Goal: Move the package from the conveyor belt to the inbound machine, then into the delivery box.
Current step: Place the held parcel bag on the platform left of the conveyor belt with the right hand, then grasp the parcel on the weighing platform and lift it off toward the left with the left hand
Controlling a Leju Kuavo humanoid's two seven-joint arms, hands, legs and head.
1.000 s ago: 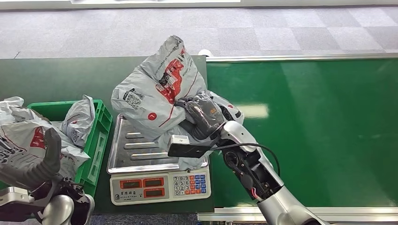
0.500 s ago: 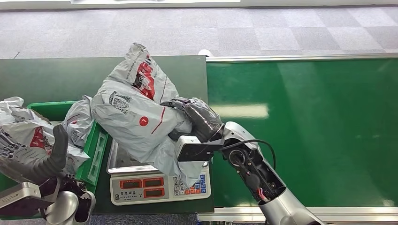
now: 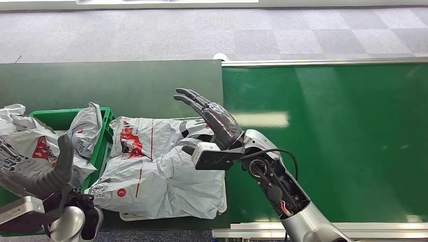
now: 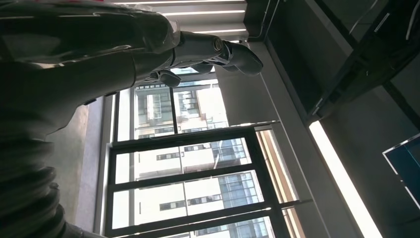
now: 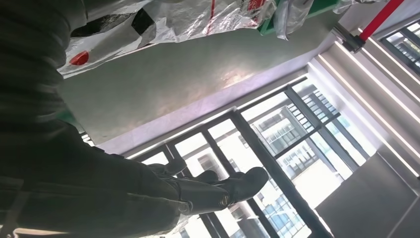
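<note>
A grey plastic package [image 3: 151, 166] with red print lies flat across the weighing scale [image 3: 135, 217], hiding most of it, and its left edge leans on the green crate [image 3: 104, 143]. My right hand [image 3: 212, 118] hovers just above the package's right end with its fingers spread and nothing in it. The right wrist view shows the same package [image 5: 173, 20] apart from that hand's fingers [image 5: 218, 191]. At the bottom left, over the crate, my left hand [image 3: 38, 174] is held up with its fingers extended [image 4: 208, 49] and empty.
Several grey packages [image 3: 30, 143] fill the green crate. The scale stands on a dark green table [image 3: 91, 83]. The bright green conveyor belt [image 3: 343, 141] runs to the right, edged by a metal rail [image 3: 323, 61]. Grey carpet lies beyond.
The right hand swung the package left, let it go and opened its fingers. The package dropped flat onto the scale against the crate. The left hand barely moved.
</note>
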